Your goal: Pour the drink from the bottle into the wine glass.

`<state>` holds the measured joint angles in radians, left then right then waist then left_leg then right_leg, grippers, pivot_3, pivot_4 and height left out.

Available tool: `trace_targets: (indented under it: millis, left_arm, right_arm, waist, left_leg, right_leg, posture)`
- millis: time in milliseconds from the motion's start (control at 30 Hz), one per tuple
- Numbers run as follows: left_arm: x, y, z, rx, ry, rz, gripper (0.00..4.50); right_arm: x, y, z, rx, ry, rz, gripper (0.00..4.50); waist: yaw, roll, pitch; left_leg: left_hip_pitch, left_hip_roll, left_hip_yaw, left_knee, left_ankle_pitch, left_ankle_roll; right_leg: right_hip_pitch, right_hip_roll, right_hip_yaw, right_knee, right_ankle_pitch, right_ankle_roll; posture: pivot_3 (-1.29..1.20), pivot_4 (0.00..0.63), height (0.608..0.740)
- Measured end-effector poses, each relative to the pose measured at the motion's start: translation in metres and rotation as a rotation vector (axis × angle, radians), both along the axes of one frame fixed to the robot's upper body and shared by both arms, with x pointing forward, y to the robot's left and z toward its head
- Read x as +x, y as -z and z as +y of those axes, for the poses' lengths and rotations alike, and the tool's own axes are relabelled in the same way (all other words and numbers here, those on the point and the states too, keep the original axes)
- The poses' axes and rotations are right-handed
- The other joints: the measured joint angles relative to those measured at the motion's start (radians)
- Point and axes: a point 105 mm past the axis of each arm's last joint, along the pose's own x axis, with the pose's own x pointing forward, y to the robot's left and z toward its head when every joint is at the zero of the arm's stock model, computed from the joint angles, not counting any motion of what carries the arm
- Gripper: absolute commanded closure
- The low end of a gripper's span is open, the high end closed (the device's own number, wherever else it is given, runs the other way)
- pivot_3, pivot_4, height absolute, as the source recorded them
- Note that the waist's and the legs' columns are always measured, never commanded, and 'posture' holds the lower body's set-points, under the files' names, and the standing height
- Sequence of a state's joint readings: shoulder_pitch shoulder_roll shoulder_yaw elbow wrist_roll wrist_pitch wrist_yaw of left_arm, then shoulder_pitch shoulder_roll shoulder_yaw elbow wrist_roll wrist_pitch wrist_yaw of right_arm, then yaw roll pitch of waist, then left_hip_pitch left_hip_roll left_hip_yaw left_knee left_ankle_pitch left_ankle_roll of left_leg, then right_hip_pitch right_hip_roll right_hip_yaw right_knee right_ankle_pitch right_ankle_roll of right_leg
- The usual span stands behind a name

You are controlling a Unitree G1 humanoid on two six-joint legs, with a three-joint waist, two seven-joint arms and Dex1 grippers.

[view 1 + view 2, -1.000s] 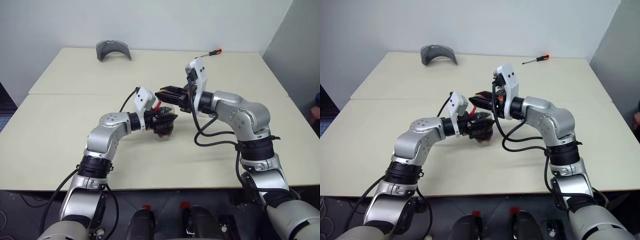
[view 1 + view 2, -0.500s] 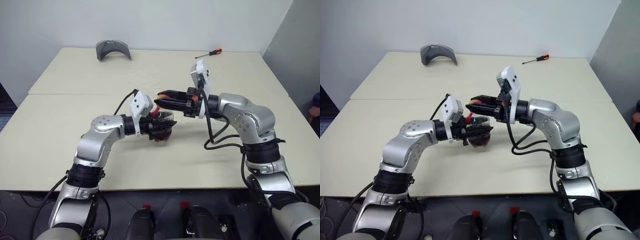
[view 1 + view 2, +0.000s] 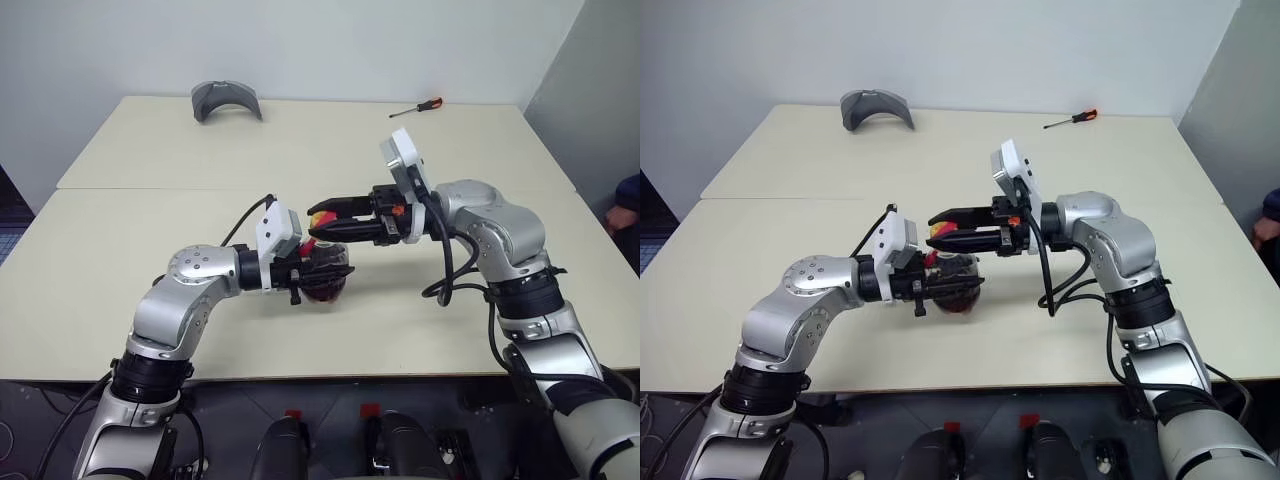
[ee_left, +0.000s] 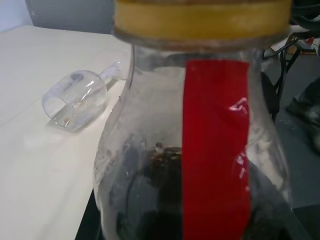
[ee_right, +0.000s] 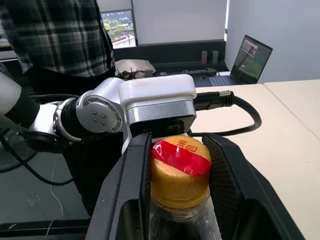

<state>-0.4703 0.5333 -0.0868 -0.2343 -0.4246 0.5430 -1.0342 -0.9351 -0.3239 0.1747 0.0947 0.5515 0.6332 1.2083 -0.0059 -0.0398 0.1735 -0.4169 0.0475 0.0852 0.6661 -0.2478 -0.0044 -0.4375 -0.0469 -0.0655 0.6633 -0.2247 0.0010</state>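
My left gripper (image 3: 308,272) is shut on the bulbous body of the clear bottle (image 3: 324,270) and holds it upright well above the table. The red label strip (image 4: 216,150) faces the left wrist camera. The dark drink (image 4: 160,200) lies in the bottom of the bottle. From the right, my right gripper (image 3: 322,222) reaches in level, and its fingers (image 5: 135,195) press on both sides of the yellow-and-red cap (image 5: 180,167). The wine glass (image 4: 75,102) lies on its side on the table behind the bottle, seen in the left wrist view.
A grey curved object (image 3: 227,101) sits at the table's back left. A red-handled screwdriver (image 3: 418,106) lies at the back right. A person in a plaid shirt (image 5: 55,40) stands beyond the table, and a laptop (image 5: 252,57) sits on another desk.
Both arms have drawn back toward me with the bottle between them. My right wrist has turned, so that gripper now lies level across the cap.
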Motion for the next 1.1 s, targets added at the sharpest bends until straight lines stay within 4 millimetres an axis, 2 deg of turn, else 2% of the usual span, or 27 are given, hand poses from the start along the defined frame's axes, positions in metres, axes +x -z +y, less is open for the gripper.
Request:
trace_targets:
  millis: [200, 300, 367, 567, 833, 1100]
  left_arm:
    - [-0.003, 0.002, -0.009, -0.018, 0.019, 0.007, 2.90]
    - [0.001, 0.000, -0.011, -0.028, 0.001, 0.003, 2.90]
    - [0.007, -0.003, -0.010, -0.039, -0.030, -0.004, 2.90]
    - [0.029, -0.008, -0.005, -0.084, -0.163, 0.026, 2.90]
    - [0.042, -0.010, -0.005, -0.102, -0.225, 0.030, 2.90]
    - [0.042, -0.008, -0.005, -0.101, -0.213, 0.042, 3.07]
  right_arm:
    - [0.006, -0.010, -0.001, 0.041, 0.065, 0.114, 0.19]
    - [0.005, -0.021, -0.011, 0.083, 0.110, 0.188, 0.19]
    - [0.002, -0.028, -0.018, 0.095, 0.138, 0.176, 0.19]
    - [0.005, -0.014, -0.028, 0.073, 0.302, 0.124, 0.19]
    - [0.026, -0.010, -0.019, 0.112, 0.527, 0.056, 0.19]
    - [0.032, -0.009, -0.017, 0.121, 0.569, 0.058, 0.16]
  waist:
    - [0.004, 0.000, 0.000]
    - [0.006, 0.001, 0.000]
    - [0.005, 0.001, 0.000]
    - [0.001, 0.001, 0.000]
    - [0.001, 0.001, 0.000]
    - [0.001, 0.001, 0.000]
  left_leg:
    - [-0.001, -0.001, 0.000, 0.000, 0.000, 0.000]
    - [-0.001, -0.001, 0.000, 0.000, 0.000, 0.000]
    - [-0.001, -0.001, -0.001, 0.000, 0.000, 0.000]
    - [-0.001, -0.001, 0.000, 0.000, 0.000, 0.000]
    - [-0.001, -0.001, 0.000, 0.000, 0.000, 0.000]
    - [-0.001, -0.001, 0.000, 0.000, 0.000, 0.000]
  right_leg:
    - [0.000, -0.001, 0.000, -0.001, 0.001, -0.001]
    - [0.000, -0.002, 0.000, -0.001, 0.001, -0.001]
    - [0.000, -0.002, 0.000, -0.001, 0.001, -0.001]
    - [0.000, -0.001, 0.000, 0.000, -0.002, 0.003]
    - [0.000, -0.001, 0.001, 0.000, 0.000, 0.000]
    - [0.000, -0.001, 0.000, -0.001, 0.000, 0.000]
  posture:
    - [0.00, 0.150, 0.740]
    - [0.00, 0.150, 0.740]
    - [0.00, 0.150, 0.740]
    - [0.00, 0.150, 0.740]
    - [0.00, 0.150, 0.740]
    - [0.00, 0.150, 0.740]
